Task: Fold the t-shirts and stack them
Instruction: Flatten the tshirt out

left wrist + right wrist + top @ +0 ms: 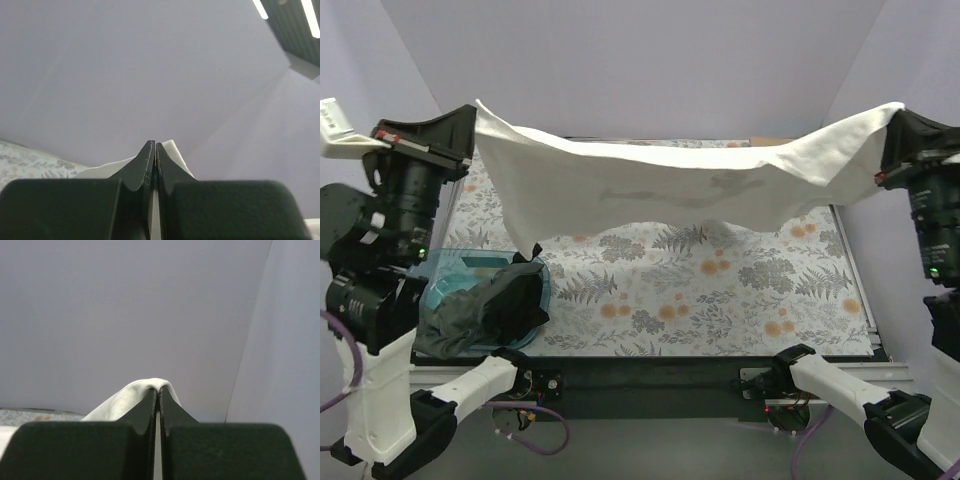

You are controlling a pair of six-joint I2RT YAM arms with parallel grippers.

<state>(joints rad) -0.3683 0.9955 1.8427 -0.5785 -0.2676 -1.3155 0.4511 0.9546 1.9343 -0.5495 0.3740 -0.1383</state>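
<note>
– Both grippers are pinched tight on cloth. The left gripper [470, 122] is up high at the far left, and its two fingers are pressed flat together on one corner of the cream-white shirt [660, 185]
– And the other one?
– The right gripper [895, 120] is up high at the far right. Its fingers are pressed together too, with a little fold of the same shirt poking out over the tips
– So where is the shirt?
– It hangs in the air between the two of them, spread wide like washing on a line. It dips in the middle, over the far half of the table. Faint grey marks show through the cloth near the middle
– Does it touch the table?
– I cannot tell. Its lowest corner hangs down on the left, right by the dark shirts [485, 312]. I cannot tell if they touch
– Where are the dark shirts?
– They sit in a crumpled heap at the near left, half in the teal basket [440, 272] and spilling over its near left side. I cannot tell how many are in the heap
– What is under it all?
– The flower and leaf table cover [720, 290]. Plain pale walls [650, 60] stand behind and at both sides
</note>
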